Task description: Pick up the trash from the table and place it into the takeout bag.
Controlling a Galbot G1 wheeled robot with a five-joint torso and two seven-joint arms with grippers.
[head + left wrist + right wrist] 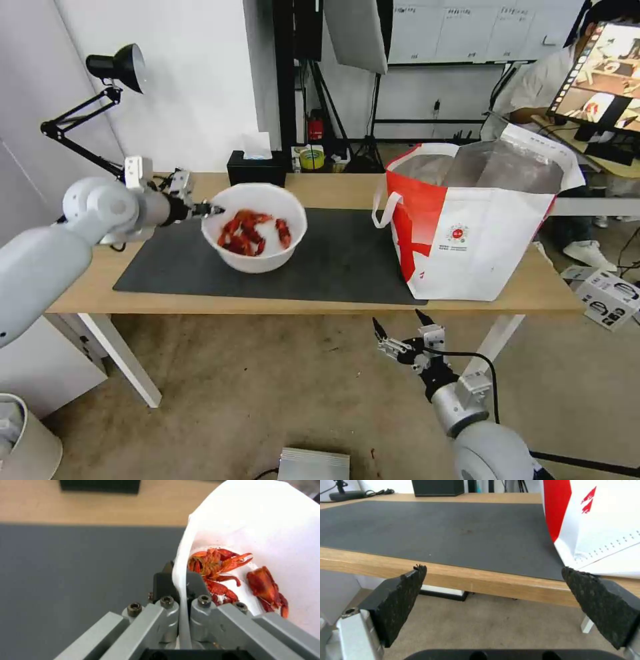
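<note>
Holding red shells [250, 233], the bowl [254, 263] is pinched at its rim by the left gripper [212, 211]; right gripper [401, 324] hangs spread below the table [320, 183], near the foil-lined bag [477, 230].

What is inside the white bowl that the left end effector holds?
Red crayfish shells lie inside the white bowl, against its white inner wall. The left end effector clamps the rim, one finger inside. The bowl's bottom beneath the shells is covered, so anything under them stays unseen.

White wall [200, 80] behind, black clamp lamp [120, 67] far left, tripod stands [347, 127] by a whiteboard [467, 30], worn beige floor [267, 387] below, cardboard box [610, 297] far right
</note>
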